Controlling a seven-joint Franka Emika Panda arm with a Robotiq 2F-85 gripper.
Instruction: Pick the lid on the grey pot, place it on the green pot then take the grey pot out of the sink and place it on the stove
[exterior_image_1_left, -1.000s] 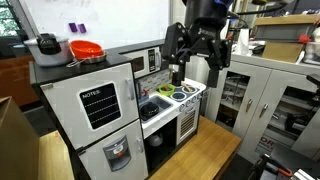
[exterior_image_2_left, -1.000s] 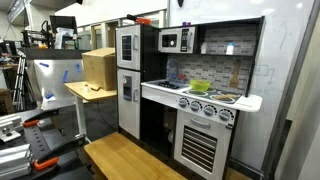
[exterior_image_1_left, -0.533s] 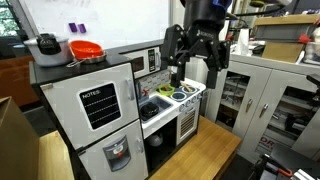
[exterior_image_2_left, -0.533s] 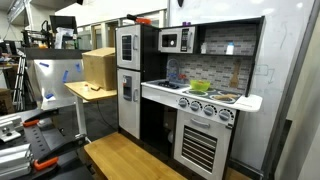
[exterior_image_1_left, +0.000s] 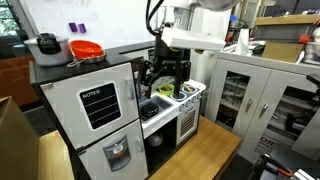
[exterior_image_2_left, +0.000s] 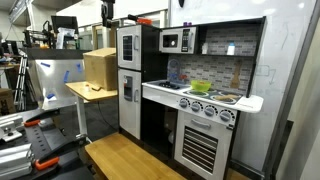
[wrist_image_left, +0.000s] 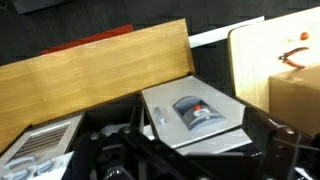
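In an exterior view my gripper (exterior_image_1_left: 166, 78) hangs high in front of the toy kitchen. Its fingers look spread and hold nothing. The green pot also shows in an exterior view (exterior_image_2_left: 200, 87), right of the sink (exterior_image_2_left: 166, 87). The grey pot and its lid are too small and too hidden by the gripper to make out. In the wrist view the dark fingers (wrist_image_left: 190, 162) frame the bottom edge, with the grey fridge door and its dispenser (wrist_image_left: 195, 113) between them.
The toy fridge (exterior_image_1_left: 95, 110) stands beside the sink, with a red bowl (exterior_image_1_left: 86, 49) and a grey pot-like item (exterior_image_1_left: 47, 45) on top. The stove burners (exterior_image_1_left: 184, 96) lie past the green pot. A microwave (exterior_image_2_left: 176, 40) hangs above the counter. A wooden table top lies in front of the toy kitchen.
The arm has swung sideways toward the fridge and down; the gripper now hangs lower, but still high up. The pots have not moved.
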